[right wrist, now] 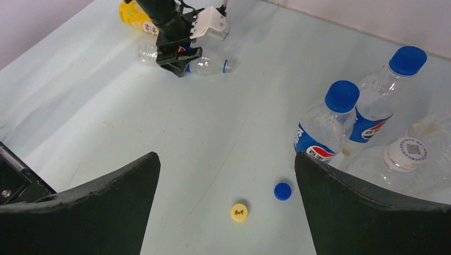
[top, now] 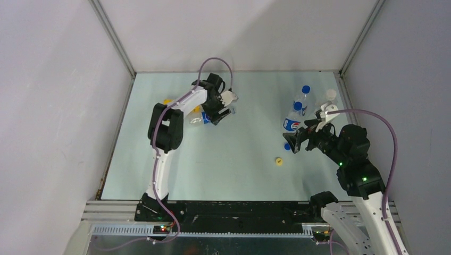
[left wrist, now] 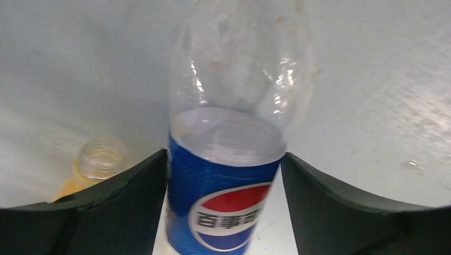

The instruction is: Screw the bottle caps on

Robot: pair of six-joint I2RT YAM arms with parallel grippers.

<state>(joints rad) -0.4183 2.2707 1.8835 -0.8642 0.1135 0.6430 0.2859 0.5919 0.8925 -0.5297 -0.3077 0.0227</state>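
While my left gripper [left wrist: 223,157] flanks the label of the Pepsi bottle [left wrist: 226,212] lying beside the yellow bottle [left wrist: 98,159], whether pinching I cannot tell, and my right gripper [right wrist: 226,159] gapes empty near the loose blue cap [right wrist: 283,191], I fear a squeeze makes the slick round bottle squirt free.

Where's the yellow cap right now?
In the top view the yellow cap lies loose on the table, right of centre, just left of and nearer than the loose blue cap, in front of the two capped bottles.
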